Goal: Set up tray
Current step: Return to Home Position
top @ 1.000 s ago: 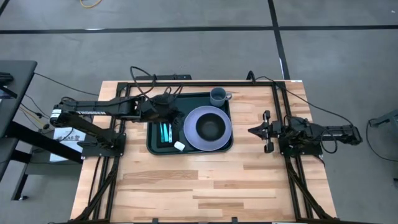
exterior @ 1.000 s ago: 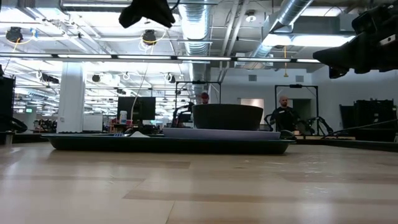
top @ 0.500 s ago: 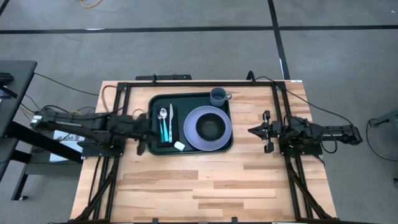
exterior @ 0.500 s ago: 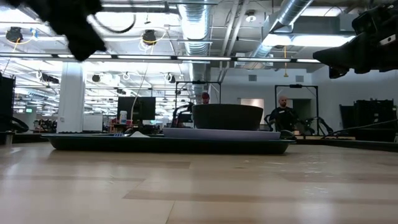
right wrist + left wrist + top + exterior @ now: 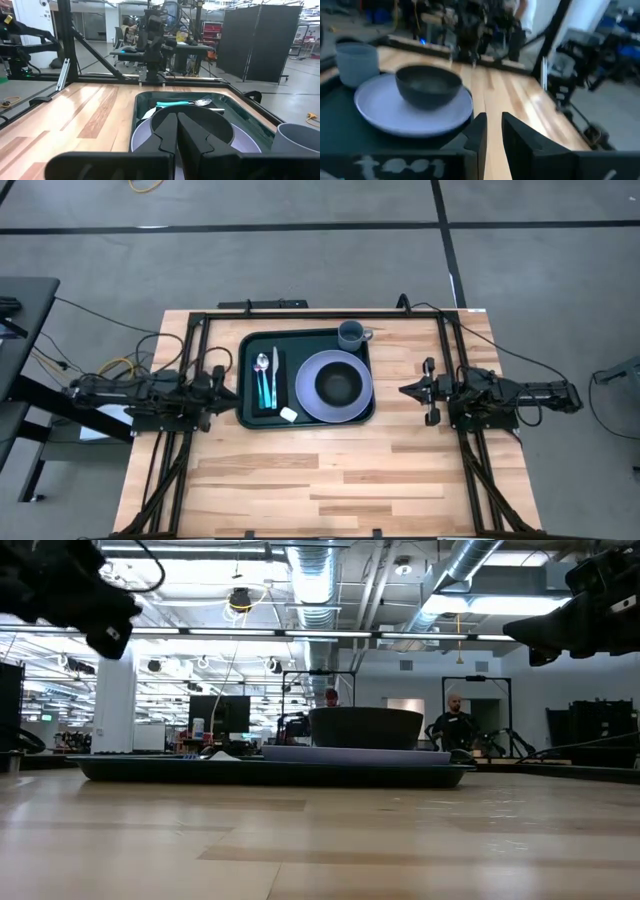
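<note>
The dark green tray (image 5: 306, 375) lies on the wooden table, toward its far edge. On it a lavender plate (image 5: 334, 385) carries a dark bowl (image 5: 338, 385). A grey-blue cup (image 5: 351, 334) stands in the tray's far right corner. A spoon and teal-handled cutlery (image 5: 265, 378) lie on a black napkin at the tray's left. My left gripper (image 5: 226, 385) hovers just left of the tray, open by a narrow gap (image 5: 494, 118). My right gripper (image 5: 405, 390) waits right of the tray, shut (image 5: 176, 116).
A small white piece (image 5: 288, 414) lies at the tray's near edge. A black frame (image 5: 320, 313) runs round the table's far and side edges. Bare wood (image 5: 330, 470) spreads over the near half. People stand in the room beyond (image 5: 456, 725).
My left arm has drawn back from above the cutlery at the tray's left, toward the table's left edge, and folded in. It now stands beside the tray. The spoon and cutlery it covered show on the napkin.
</note>
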You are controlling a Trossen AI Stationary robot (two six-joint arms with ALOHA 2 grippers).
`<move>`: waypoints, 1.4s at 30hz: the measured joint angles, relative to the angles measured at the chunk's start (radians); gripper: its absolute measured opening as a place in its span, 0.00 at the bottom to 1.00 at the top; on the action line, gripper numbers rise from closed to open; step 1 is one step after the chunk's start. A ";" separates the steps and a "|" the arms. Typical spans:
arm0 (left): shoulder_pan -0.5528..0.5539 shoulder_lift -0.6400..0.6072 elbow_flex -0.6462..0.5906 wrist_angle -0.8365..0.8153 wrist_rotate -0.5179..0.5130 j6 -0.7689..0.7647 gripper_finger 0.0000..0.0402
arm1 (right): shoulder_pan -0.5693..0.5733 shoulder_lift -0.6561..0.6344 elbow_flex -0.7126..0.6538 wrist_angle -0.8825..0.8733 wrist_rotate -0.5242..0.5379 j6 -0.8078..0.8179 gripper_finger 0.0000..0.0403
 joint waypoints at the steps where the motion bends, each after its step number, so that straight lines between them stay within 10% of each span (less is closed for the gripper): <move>1: 0.000 0.001 -0.015 0.017 0.017 0.011 0.11 | 0.000 -0.001 0.000 0.000 0.000 0.000 0.01; 10: 0.001 -0.002 -0.122 0.296 0.017 0.168 0.11 | 0.000 -0.001 0.000 0.000 0.001 0.000 0.01; 42: 0.003 0.018 -0.156 0.263 -0.007 0.197 0.11 | 0.000 -0.001 0.000 0.000 0.000 0.000 0.01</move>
